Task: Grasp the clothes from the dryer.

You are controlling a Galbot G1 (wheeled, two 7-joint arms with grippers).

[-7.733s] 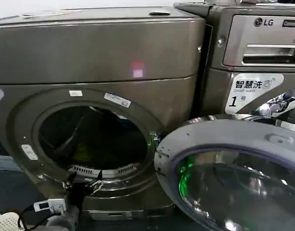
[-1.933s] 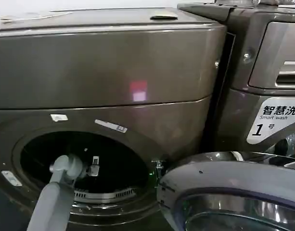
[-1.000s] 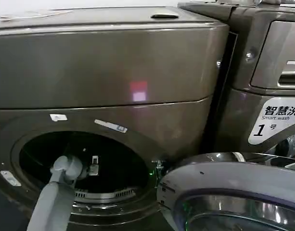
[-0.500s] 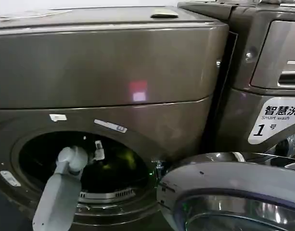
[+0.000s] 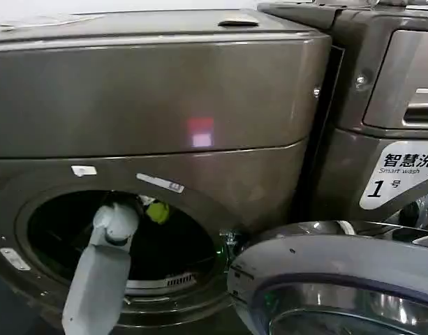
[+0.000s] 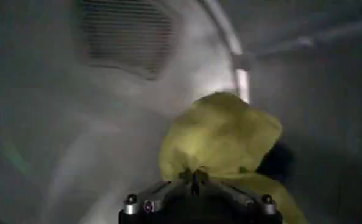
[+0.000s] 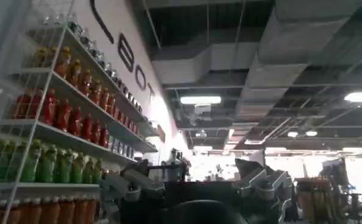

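Left hand clenched on yellow-green clothes inside dryer; beside it, "1" sticker.

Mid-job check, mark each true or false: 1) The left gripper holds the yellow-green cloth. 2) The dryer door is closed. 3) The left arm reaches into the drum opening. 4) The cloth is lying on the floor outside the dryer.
1) True: the left gripper is shut on the yellow-green cloth.
2) False: the door stands open beside the dryer.
3) True: the arm runs into the opening.
4) False: the cloth hangs from the gripper, up inside the opening.
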